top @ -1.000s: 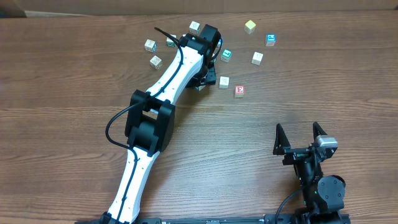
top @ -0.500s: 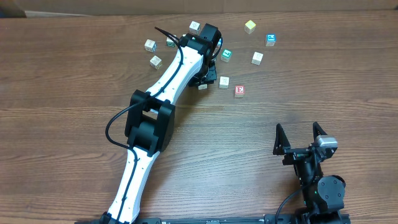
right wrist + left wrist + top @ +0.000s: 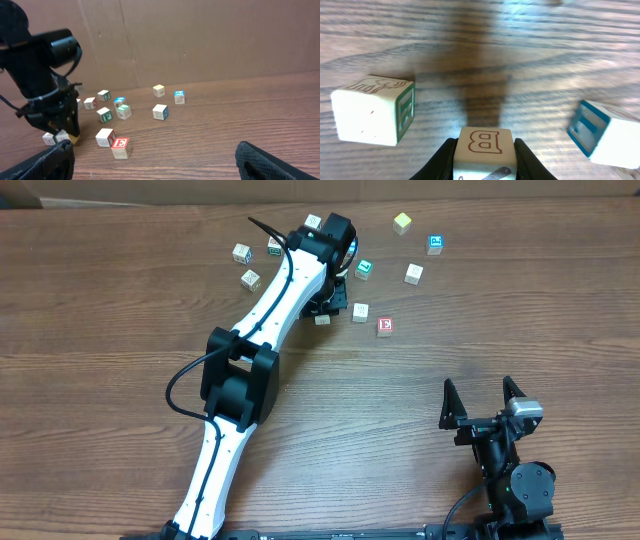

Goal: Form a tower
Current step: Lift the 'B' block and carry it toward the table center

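My left gripper (image 3: 483, 156) is shut on a pale wooden cube with a red letter B (image 3: 483, 147); a black finger presses each side of it. In the overhead view the left arm reaches to the far middle of the table, and its wrist (image 3: 328, 242) covers the grip. A single loose cube with a teal-green top face lies just right of that wrist; it also shows in the right wrist view (image 3: 122, 107). My right gripper (image 3: 483, 395) stands open and empty at the near right.
Loose cubes lie around the left gripper: a green-lettered one (image 3: 373, 116) to its left and a blue-faced one (image 3: 607, 132) to its right. A red E cube (image 3: 386, 326), a pale cube (image 3: 360, 312) and several others (image 3: 414, 273) are scattered at the back.
The left jaws have closed on the B cube, and the left wrist has shifted slightly. The right arm has not moved.
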Controlling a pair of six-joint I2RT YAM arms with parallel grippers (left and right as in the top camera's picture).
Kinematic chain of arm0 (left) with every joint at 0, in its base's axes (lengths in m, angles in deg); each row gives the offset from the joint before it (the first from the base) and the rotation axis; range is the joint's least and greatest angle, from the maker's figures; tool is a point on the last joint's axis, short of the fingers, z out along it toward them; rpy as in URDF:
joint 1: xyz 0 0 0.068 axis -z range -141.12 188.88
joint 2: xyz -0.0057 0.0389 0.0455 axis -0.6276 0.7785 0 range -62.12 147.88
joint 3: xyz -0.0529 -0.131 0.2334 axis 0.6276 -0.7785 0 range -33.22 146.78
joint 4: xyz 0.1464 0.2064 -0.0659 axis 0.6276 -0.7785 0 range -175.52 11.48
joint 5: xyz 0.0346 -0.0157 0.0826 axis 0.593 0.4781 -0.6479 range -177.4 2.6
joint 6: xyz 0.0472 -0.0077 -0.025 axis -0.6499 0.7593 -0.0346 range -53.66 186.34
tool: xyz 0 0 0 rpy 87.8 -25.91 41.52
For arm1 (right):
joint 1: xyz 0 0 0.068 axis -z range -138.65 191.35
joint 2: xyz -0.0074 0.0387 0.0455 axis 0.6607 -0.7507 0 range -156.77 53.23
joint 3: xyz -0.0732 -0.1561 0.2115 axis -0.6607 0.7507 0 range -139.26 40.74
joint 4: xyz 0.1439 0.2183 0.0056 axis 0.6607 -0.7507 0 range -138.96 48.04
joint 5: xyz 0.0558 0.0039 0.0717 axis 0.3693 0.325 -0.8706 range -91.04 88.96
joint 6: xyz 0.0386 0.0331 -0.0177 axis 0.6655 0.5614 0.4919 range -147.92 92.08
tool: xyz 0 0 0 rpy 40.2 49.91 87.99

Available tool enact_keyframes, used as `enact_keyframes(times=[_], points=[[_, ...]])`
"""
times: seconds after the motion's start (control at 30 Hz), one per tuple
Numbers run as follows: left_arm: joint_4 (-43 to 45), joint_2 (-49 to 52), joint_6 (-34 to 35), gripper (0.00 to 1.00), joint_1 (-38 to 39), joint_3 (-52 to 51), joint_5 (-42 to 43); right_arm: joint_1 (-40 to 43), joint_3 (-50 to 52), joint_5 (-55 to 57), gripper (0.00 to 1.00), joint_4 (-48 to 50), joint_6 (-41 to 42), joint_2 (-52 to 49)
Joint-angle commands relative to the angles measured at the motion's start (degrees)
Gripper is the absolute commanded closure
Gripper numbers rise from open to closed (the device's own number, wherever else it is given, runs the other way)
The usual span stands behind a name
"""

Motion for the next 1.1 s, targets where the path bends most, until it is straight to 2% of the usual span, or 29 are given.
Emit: enact_keyframes(times=[0.0,0.23,0.4,0.5,0.77,1.07], points=[[-3.5,-7.5,-2.8,0.75,0.85,2.51,-0.26,0.24,0.59,0.15,0.0,0.17,-0.04,0.42],[-15.32,-16.15,-2.82,0.76,1.2,2.51,-1.25,0.24,0.59,0.13,0.0,0.17,-0.04,0.42],[-23.56,-18.91,-5.86,0.76,2.12,2.47,-2.58,0.24,0.59,0.13,0.0,0.17,-0.04,0.42],[-23.54,-20.09,-9.03,0.8,2.75,1.11,-0.59,0.24,0.59,0.15,0.0,0.17,-0.04,0.42],[-23.54,-26.36,-9.9,0.78,3.48,-6.62,-0.46,0.24,0.59,0.15,0.0,0.17,-0.04,0.42],[-22.36,-35.56,-5.84,0.76,3.56,-21.88,-0.94,0.24,0.59,0.15,0.0,0.17,-0.04,0.42]])
